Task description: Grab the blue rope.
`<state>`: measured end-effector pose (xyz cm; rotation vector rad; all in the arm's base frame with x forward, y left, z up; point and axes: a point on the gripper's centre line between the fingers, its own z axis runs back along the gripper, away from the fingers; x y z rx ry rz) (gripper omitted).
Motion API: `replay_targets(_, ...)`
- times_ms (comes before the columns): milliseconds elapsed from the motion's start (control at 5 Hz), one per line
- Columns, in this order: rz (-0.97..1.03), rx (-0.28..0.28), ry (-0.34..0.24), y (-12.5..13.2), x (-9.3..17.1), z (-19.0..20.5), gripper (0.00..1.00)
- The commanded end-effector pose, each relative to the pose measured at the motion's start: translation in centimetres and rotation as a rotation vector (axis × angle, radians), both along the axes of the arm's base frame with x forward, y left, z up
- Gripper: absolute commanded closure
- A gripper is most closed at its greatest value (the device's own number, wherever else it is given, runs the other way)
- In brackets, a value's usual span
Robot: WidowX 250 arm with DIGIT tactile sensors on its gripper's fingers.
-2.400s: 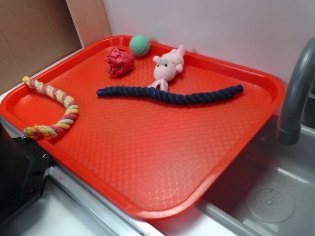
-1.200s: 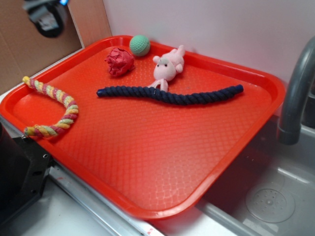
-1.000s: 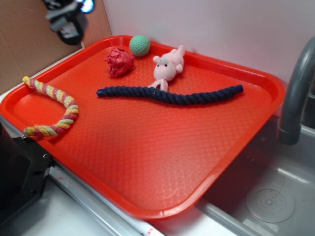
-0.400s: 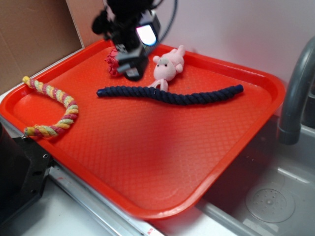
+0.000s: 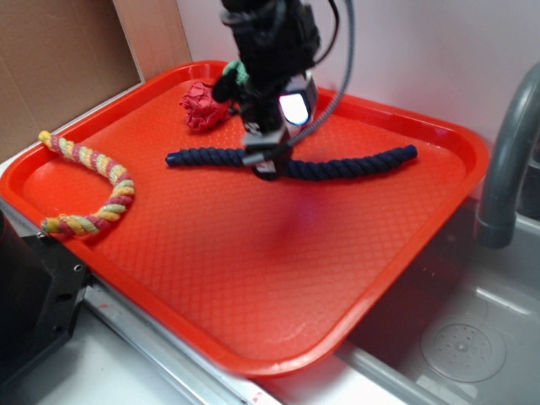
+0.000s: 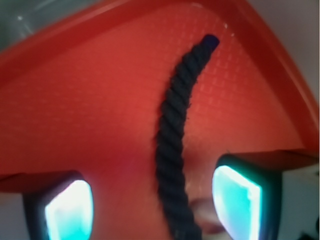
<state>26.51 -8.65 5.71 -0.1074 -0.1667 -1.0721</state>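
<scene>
My pincer (image 5: 266, 164) hangs spread wide over the middle of the blue rope (image 6: 175, 135), one finger (image 6: 70, 212) each side, nothing gripped yet, so closing and lifting remain.

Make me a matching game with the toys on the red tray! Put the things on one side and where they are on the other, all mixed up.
Things:
1. blue rope
2. striped rope
3. red toy
4. gripper

Places:
A. curled at the tray's left edge
B. right above the blue rope's middle
C. stretched across the middle of the tray
D. near the tray's back corner

Pairs: 1-C, 2-A, 3-D, 4-B
</scene>
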Motion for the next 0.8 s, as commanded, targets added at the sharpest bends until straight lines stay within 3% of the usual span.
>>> replay_targets(0,-0.052,0.009,-0.03,-0.8,1.3,-1.7,0.33)
replay_targets(200,-0.067,0.023,-0.028,-1.0,1.1,-2.6,1.0)
replay_targets(600,-0.077,0.05,-0.008,-1.4,0.7,-3.8,1.0)
